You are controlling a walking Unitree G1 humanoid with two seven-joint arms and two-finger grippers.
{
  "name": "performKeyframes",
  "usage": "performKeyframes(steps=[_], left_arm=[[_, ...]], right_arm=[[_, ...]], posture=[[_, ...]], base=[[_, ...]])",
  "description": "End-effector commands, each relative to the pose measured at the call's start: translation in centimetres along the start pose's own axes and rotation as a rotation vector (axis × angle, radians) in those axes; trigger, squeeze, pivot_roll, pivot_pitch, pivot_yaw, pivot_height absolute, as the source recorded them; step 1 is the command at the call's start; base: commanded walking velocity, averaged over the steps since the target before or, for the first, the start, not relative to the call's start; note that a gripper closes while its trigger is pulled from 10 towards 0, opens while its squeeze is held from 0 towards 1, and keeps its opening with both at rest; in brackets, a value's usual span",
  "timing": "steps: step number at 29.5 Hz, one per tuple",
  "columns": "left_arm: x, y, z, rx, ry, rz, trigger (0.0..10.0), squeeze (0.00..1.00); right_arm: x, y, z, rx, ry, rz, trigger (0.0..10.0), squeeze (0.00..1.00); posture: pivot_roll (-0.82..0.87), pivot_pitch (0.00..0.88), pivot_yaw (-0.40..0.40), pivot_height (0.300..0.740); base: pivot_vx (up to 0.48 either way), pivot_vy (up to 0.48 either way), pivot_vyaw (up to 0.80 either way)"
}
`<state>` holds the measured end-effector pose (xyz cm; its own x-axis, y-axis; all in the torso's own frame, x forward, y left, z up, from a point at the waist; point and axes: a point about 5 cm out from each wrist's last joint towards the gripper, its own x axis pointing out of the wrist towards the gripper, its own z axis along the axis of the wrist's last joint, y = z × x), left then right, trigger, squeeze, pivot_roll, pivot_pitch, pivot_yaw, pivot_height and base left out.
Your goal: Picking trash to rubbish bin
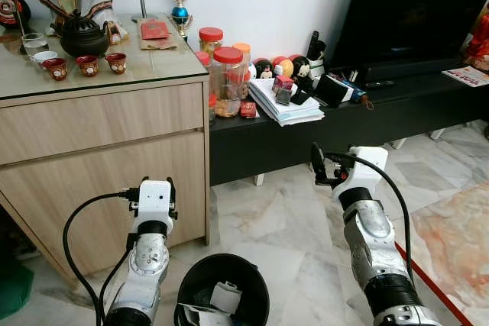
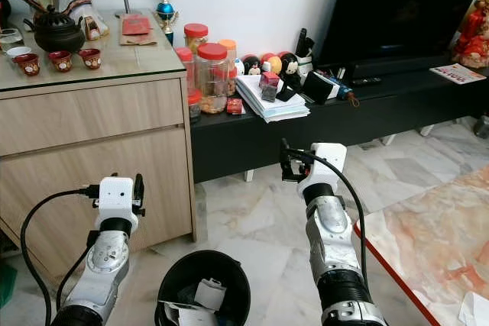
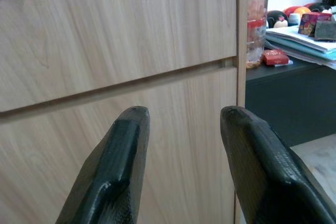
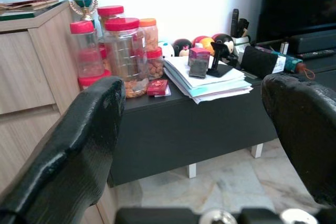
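Black rubbish bin (image 1: 195,280) with crumpled paper trash (image 1: 225,296) sits on the floor between my raised arms; left pincer (image 3: 181,129) and right pincer (image 4: 210,129) both spread, empty.

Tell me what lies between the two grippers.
Bare marble floor separates left gripper from right gripper; the black rubbish bin sits nearer, in both eye views.

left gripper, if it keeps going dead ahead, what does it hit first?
Most likely the wooden cabinet front: the open left gripper faces its drawer panels, with nothing visible between. How close it is remains unclear.
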<state>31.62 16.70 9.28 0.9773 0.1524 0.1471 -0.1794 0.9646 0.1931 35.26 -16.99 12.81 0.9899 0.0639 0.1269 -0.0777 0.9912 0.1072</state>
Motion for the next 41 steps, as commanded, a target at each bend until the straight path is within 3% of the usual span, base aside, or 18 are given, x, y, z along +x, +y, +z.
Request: performKeyframes(steps=[1, 24, 41], left_arm=[[-0.05, -0.22, 0.34, -0.013, -0.018, -0.003, 10.0, 0.00], [-0.05, -0.61, 0.53, -0.027, -0.029, -0.012, 10.0, 0.00], [-0.14, -0.71, -0.23, -0.023, 0.009, -0.015, 10.0, 0.00]], right_arm=[[0.00, -0.04, 0.12, 0.003, -0.005, 0.000, 10.0, 0.00], [-0.31, 0.12, -0.12, 0.013, -0.008, 0.006, 10.0, 0.00], [-0.62, -0.30, -0.73, 0.007, 0.016, 0.003, 10.0, 0.00]], posture=[[-0.08, 0.000, -0.112, 0.740], [-0.09, 0.000, -0.107, 0.740], [-0.10, 0.000, -0.112, 0.740]], base=[[0.000, 0.000, 0.00], [-0.219, 0.000, 0.00], [0.000, 0.000, 0.00]])
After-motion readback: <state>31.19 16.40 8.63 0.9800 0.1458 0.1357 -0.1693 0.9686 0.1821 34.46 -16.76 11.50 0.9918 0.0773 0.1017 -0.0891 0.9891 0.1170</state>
